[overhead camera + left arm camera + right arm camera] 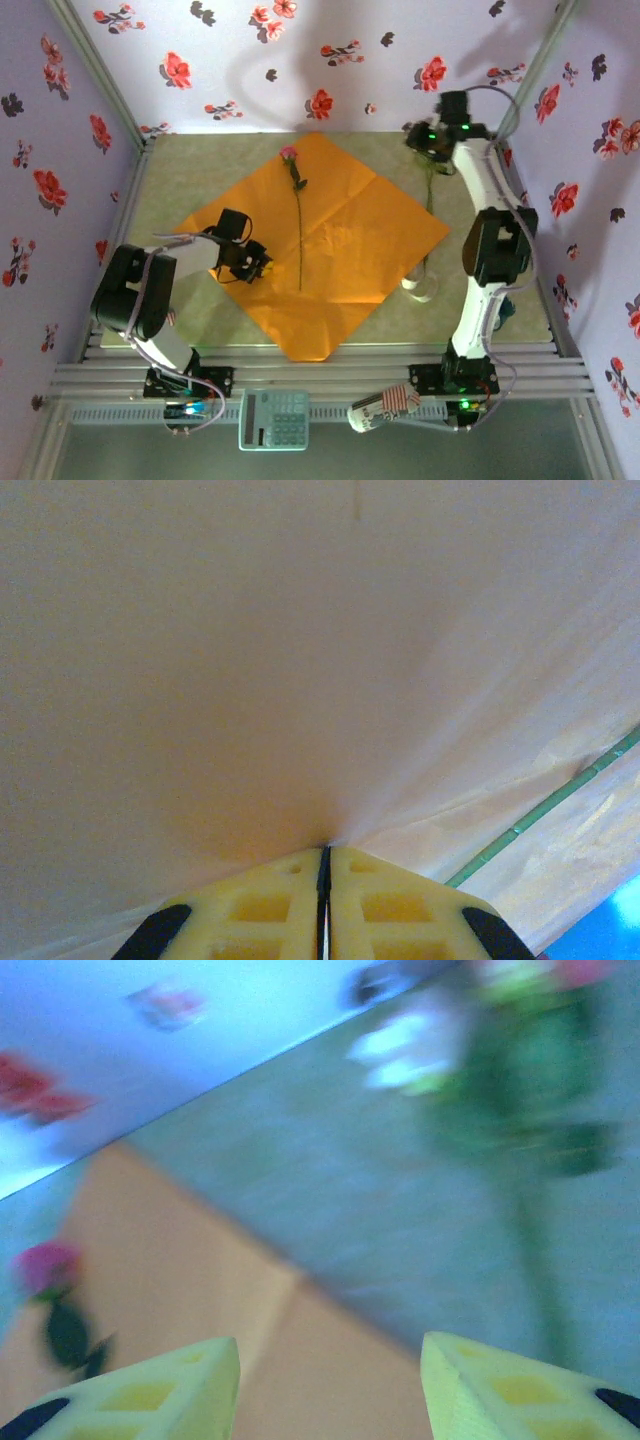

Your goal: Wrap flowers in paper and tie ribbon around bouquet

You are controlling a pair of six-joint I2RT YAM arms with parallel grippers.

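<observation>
I see the paper (330, 250) lying flat as an orange diamond in the middle of the green mat (195, 170), with fold creases crossing its centre. One pink rose (298, 220) lies on it. The stem runs along the sheet and the head points at the far wall, near the far corner.

More flowers (430, 190) lie on the mat just off the paper's right edge. In the right wrist view they are blurred, and I can only make out cream and pink heads over a green stem (540, 1260). The ribbon (420, 288) lies loosely curled on the mat by the paper's right corner, on the near side.

The left gripper (255, 268) sits at the paper's left edge. Through its wrist camera I see its fingers (260, 905) pressed together with the sheet pinched between the tips, and the orange rising away from them. A green stem (540, 815) crosses the lower right of that view.

The right gripper (425, 145) hangs over the far right of the mat, above the loose flowers. Its fingers (180, 1385) stand well apart with nothing between them.

A calculator (273, 418) rests on the near ledge — between the two arm bases.
</observation>
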